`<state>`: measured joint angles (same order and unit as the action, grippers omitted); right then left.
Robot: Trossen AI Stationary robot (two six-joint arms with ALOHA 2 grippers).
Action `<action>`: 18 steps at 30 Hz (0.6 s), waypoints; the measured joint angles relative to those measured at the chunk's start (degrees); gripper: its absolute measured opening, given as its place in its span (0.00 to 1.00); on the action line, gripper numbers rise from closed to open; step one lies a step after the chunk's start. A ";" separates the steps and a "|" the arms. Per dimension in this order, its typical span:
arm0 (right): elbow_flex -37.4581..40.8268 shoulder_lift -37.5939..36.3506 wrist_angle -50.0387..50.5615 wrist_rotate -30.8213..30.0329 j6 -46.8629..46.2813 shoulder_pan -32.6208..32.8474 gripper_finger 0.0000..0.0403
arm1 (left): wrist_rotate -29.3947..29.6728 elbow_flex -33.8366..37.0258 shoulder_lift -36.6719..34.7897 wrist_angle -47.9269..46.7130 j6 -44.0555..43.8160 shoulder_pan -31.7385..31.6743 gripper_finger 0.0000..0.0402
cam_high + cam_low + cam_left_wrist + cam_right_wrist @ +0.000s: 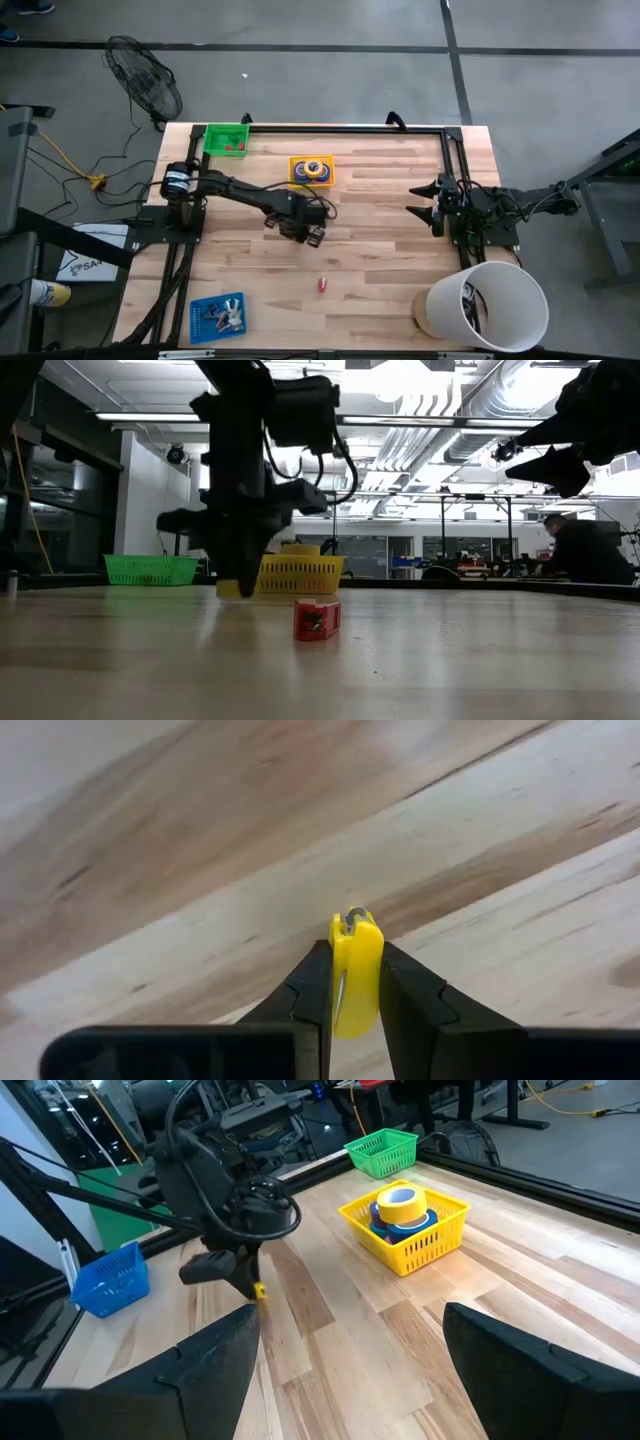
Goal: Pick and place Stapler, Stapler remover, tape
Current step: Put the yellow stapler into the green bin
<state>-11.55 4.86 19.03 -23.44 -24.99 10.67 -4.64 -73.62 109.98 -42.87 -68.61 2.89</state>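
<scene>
My left gripper (305, 232) is at mid-table, pointing down, shut on a small yellow piece (356, 970) with a metal part at its end; stapler or staple remover, I cannot tell. A small red piece (322, 285) of similar size lies on the wood nearer the near edge, also visible in the low view (317, 619). Tape rolls (402, 1210), yellow on blue, sit stacked in the yellow basket (296, 172). My right gripper (350, 1370) hangs open above the table's right side, touching nothing. My left gripper pinches the yellow piece's two flat sides (340, 982) between its fingers (310, 990), coming from above and pointing down. The metal-tipped end (352, 917) sticks out past the fingertips. In the right wrist view the yellow piece (259, 1291) looks lifted slightly clear of the table.
A green basket (212, 145) with small red pieces stands at the far left. A blue basket (200, 322) with small items sits near the left near corner. A tall white bucket (490, 305) stands at the right near corner. A black frame rail (340, 127) runs along the far edge.
</scene>
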 joint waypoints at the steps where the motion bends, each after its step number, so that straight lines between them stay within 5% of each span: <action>1: 0.00 0.00 -0.02 0.00 -0.01 -0.01 0.76 | 0.33 0.04 -0.50 -0.66 0.09 -0.06 0.13; 18: -0.09 1.17 -0.03 -0.07 0.00 -0.01 0.76 | 11.20 -0.24 -13.47 -20.27 -0.63 -7.05 0.13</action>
<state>-11.64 6.03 19.00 -23.51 -24.99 10.66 6.55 -73.86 96.51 -63.15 -69.24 -4.16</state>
